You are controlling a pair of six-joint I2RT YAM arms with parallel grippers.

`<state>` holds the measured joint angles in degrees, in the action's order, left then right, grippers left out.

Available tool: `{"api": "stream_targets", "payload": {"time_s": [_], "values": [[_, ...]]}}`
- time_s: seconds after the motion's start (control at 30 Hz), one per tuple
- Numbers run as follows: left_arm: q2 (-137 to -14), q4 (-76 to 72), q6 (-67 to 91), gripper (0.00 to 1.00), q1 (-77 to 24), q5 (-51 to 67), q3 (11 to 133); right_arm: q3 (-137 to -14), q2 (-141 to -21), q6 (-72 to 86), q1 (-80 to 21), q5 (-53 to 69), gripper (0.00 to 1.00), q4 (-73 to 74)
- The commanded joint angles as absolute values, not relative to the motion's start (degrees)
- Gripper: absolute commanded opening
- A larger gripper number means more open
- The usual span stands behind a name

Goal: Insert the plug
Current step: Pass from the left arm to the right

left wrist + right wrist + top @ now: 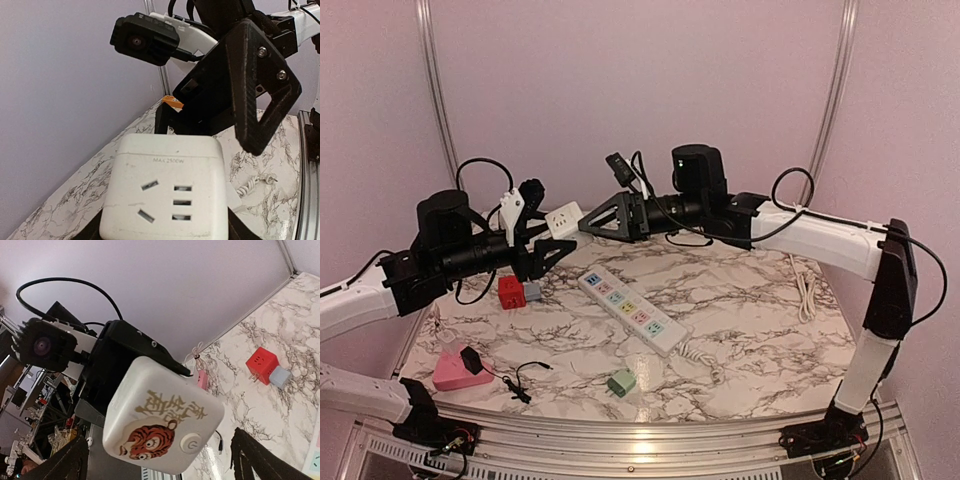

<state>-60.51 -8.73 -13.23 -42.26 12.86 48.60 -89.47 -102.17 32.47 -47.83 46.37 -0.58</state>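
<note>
Checking in, Jo: where's the plug rn?

Jo: Up in the air, not on the tabletop [760, 330]. It's the white cube adapter [165, 415], pinched in the left claw [555, 225] near the back-left edge. Tiger face points at the right wrist cam, socket face at the left one. Prongs: can't see them in any view.

Kim: And the right claw?

Jo: The right claw [160, 440] is spread wide, 1 finger either side of the cube in its own view. From the top, its tip sits just beside the cube. Touching or not, can't tell.

Kim: So it reads as a hand-over, IMO. How to do it well?

Jo: Centre the cube btw the 2 fingers first. Then squeeze on 2 flat opposite faces, not across a corner, and clear of the left fingers. Left lets go only once the right grip is firm, else it drops. Keep the prong side free & facing out, since that's what goes into the power strip [632, 308] lying mid-tabletop.

Kim: Risks?

Jo: Rounded, smooth shell, prob slips if gripped off-centre. Also the red cube [510, 290] sits near the strip's far end, so come down straight over a free socket.
</note>
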Motion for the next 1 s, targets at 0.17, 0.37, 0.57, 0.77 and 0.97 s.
{"api": "stream_targets", "payload": {"time_s": [0.17, 0.37, 0.57, 0.77, 0.97], "values": [[-58.47, -9.99, -28.19, 0.0, -46.94, 3.69, 47.55, -94.65, -105.67, 44.45, -46.63, 53.03, 0.9, -4.77], [-57.77, -10.1, -29.99, 0.0, -48.11, 0.46, 46.41, -94.39, -106.85, 46.94, -46.62, 54.88, 0.78, -6.1], [-57.66, -10.7, -30.21, 0.0, -48.29, -1.32, 46.25, -94.31, -107.99, 46.91, -46.78, 55.38, 0.71, -4.73], [-58.18, -10.81, -30.32, 0.0, -48.5, -1.05, 46.15, -94.39, -108.6, 47.13, -46.76, 54.91, 0.69, -4.43], [-58.4, -10.81, -29.89, 0.0, -48.83, -0.7, 45.91, -94.83, -109.74, 48.59, -46.98, 55.59, 0.66, -5.59]]}}
